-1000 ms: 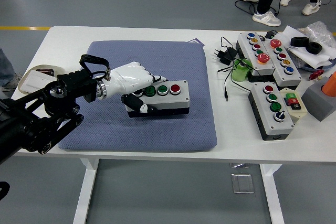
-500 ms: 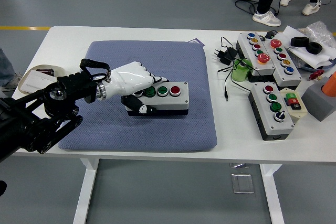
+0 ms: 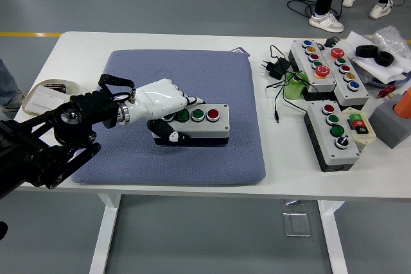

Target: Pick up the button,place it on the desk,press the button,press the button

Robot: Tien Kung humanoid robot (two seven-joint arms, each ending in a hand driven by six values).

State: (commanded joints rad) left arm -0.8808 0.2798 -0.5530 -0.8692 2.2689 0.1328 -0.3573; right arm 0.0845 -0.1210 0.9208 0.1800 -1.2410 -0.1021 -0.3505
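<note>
A grey button box (image 3: 204,122) with a black base lies on the blue-grey pad (image 3: 192,75), showing two green buttons and one red button (image 3: 212,114) on top. My left hand (image 3: 168,110), white with a black arm behind it, is curled over the box's left end. Its fingers lie across the top and the thumb (image 3: 173,136) presses the front side. The hand covers the box's left part. The right arm is out of view.
To the right stand three more button boxes (image 3: 334,134) (image 3: 313,62) (image 3: 347,72), a black charger with cable (image 3: 275,67), a green object (image 3: 294,88) and an orange cone on a grey block (image 3: 398,117). A white tray (image 3: 45,94) sits at the left edge.
My left hand and the button box have shifted slightly downward, the hand still wrapped on the box's left end.
</note>
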